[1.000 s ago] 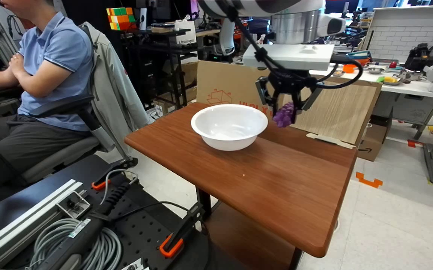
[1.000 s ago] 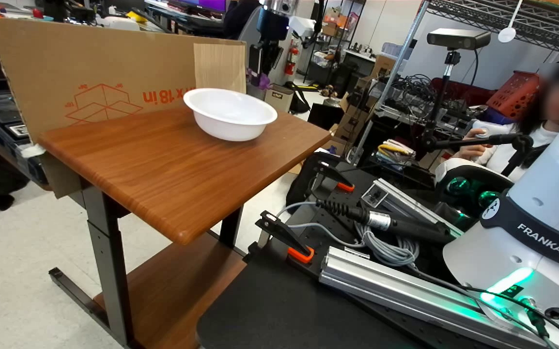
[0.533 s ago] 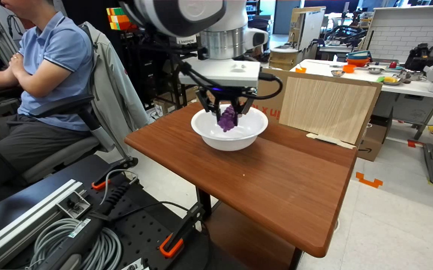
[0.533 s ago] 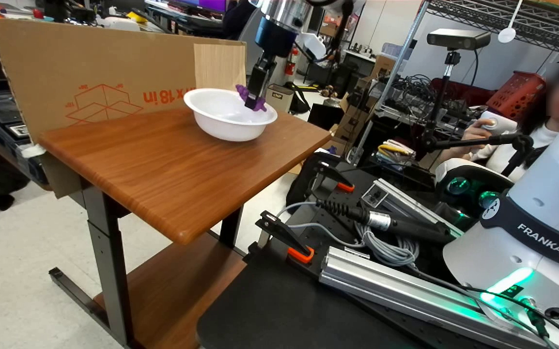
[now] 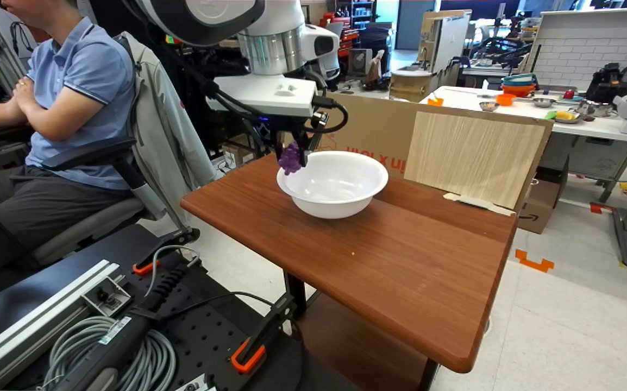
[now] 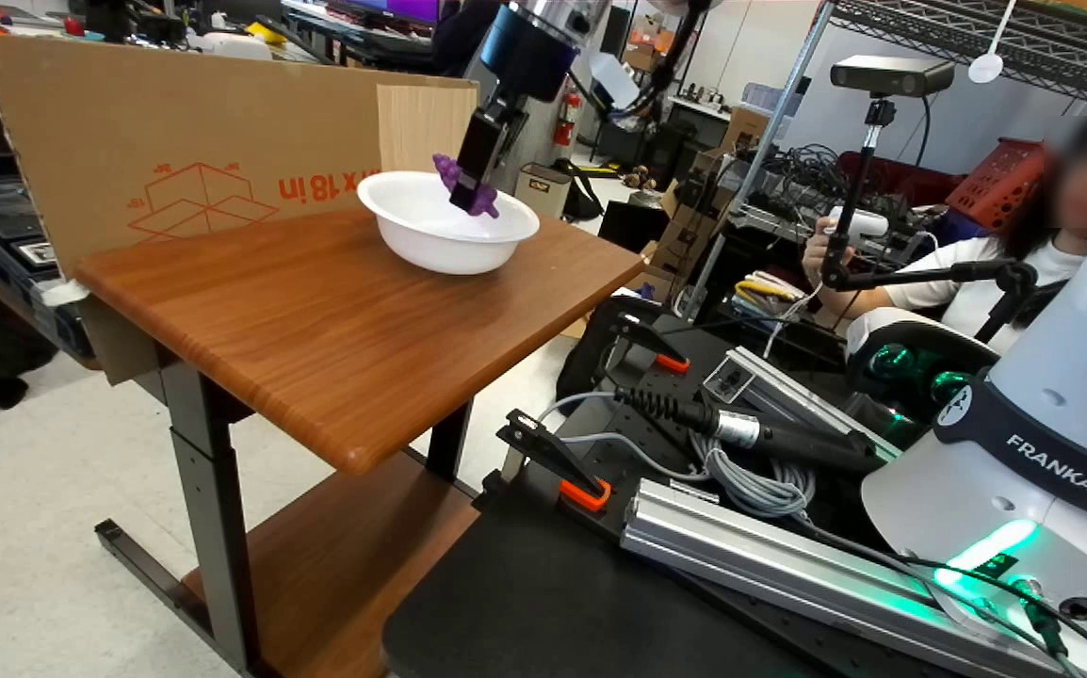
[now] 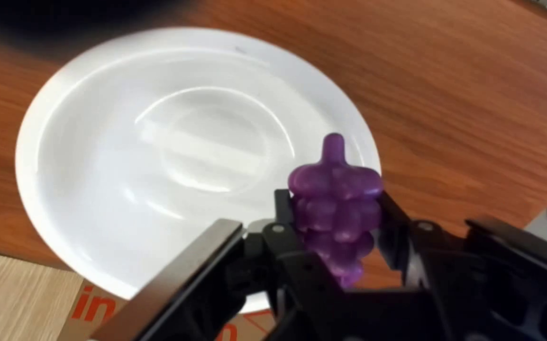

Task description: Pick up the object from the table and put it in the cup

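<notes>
Gripper (image 5: 293,157) and purple cluster (image 7: 337,213) now shifted versus half second ago: from middle toward rim of white bowl (image 5: 330,209) in exterior view. Jaws clenched on cluster; height over rim unclear. Pick looks done, cluster off wooden table (image 7: 453,85). Remaining: recentre, lower, release.

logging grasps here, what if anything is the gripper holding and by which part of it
A purple, grape-like item, pinched between the fingers by the sides of its lumpy body; its stem sticks out clear of them.
</notes>
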